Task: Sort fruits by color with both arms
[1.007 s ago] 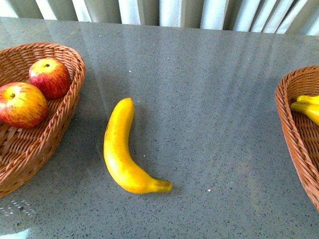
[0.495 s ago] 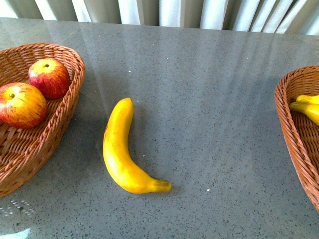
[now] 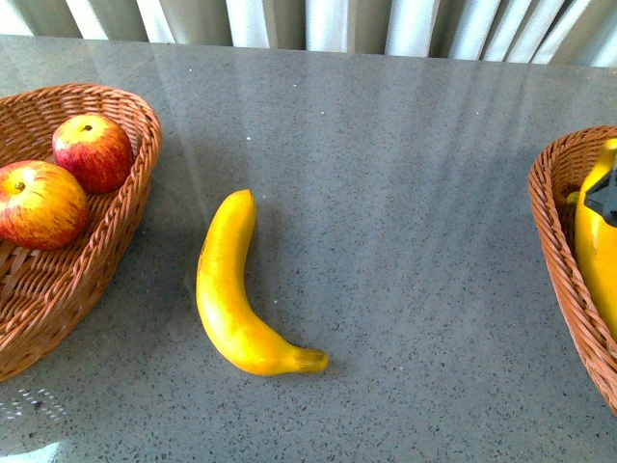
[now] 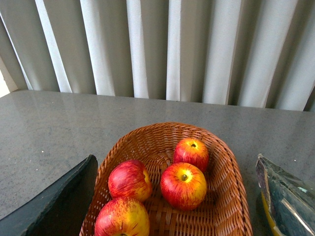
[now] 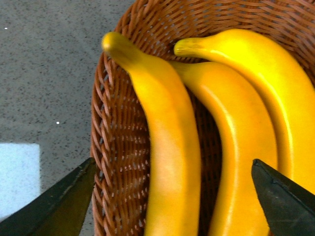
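Left gripper [image 4: 174, 164] and right gripper [image 5: 172, 164] both spread, empty; banana [image 3: 231, 289] on bench [image 3: 405, 193], well apart from either, judged stiff, light, glossy-slippery: grasp across mid-body.

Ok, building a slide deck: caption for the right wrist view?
Right tool open over three bananas in a wicker basket.

A grey speckled counter [image 3: 405, 193] is filling most of the front view, its glossy top reflecting pale vertical streaks. A brown woven left basket [image 3: 114, 241] is sitting at the left edge of the frame, its wall sloping down to the counter. A matching right basket [image 3: 551, 241] is showing only partly at the right edge. The two are lying well apart. A pleated grey-white curtain [image 3: 328, 19] is hanging along the top of the frame, behind the counter.
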You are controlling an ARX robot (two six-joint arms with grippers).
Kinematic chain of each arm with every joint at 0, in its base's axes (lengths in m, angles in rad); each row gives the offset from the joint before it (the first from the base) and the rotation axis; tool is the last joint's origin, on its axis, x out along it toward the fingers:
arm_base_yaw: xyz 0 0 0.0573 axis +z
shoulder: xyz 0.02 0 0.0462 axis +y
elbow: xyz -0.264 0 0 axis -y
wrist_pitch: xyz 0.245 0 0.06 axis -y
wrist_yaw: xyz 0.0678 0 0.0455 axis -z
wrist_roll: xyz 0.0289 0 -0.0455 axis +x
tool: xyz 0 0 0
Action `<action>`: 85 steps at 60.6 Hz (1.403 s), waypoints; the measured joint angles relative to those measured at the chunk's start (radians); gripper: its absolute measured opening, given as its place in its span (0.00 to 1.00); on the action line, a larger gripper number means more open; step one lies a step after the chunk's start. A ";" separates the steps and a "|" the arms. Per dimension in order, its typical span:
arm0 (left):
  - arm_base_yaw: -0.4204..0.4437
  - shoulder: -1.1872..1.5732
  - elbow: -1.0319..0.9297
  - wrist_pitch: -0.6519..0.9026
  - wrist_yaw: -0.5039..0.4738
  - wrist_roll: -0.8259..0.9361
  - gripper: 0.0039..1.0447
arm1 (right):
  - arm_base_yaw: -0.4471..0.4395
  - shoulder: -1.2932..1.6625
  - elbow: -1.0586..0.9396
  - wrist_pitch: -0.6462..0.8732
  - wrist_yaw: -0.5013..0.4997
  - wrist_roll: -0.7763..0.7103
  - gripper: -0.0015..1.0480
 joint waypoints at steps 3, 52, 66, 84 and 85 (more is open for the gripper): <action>0.000 0.000 0.000 0.000 0.000 0.000 0.91 | 0.039 -0.004 0.021 -0.005 -0.005 0.006 0.91; 0.000 0.000 0.000 0.000 0.000 0.000 0.91 | 0.510 0.455 0.398 -0.009 -0.093 0.059 0.91; 0.000 0.000 0.000 0.000 0.000 0.000 0.91 | 0.514 0.556 0.490 -0.039 -0.154 0.121 0.91; 0.000 0.000 0.000 0.000 0.000 0.000 0.91 | 0.514 0.666 0.616 -0.105 -0.182 0.187 0.91; 0.000 0.000 0.000 0.000 0.000 0.000 0.91 | 0.514 0.668 0.619 -0.106 -0.182 0.188 0.91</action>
